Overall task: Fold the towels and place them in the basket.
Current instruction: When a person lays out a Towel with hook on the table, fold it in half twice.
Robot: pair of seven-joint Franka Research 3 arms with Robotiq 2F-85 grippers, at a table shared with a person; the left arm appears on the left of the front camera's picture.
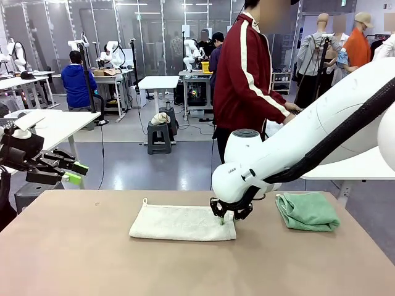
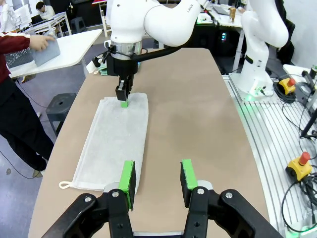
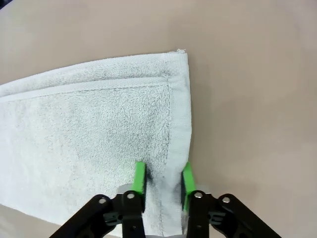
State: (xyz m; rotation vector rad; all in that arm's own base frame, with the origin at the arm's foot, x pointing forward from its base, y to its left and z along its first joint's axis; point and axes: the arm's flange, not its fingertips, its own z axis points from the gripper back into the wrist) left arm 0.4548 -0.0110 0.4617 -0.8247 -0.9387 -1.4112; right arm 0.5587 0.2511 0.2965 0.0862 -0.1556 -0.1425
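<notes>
We've got the right gripper (image 3: 162,179) with its jaws closing on the cream towel (image 1: 179,222), at the short edge nearest the green towel (image 1: 307,211). Terry's light and floppy, so we'd lift by hems or corners. Left gripper (image 2: 157,179) hangs half-open beyond the table's left edge, holding nothing. Farther off, the person holds what we take for the basket (image 2: 38,53), contents hidden.

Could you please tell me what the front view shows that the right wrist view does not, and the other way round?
Front view alone: the sea-green towel folded at the table's right side, the left gripper raised off the table's left edge, jaws apart, and a person standing beyond the table. Right wrist view alone: a close look at the white towel's hemmed end, with the right gripper's pads closing on a strip of that hem. Both share the cream-white towel lying flat on the table and the right gripper down on its right end.
</notes>
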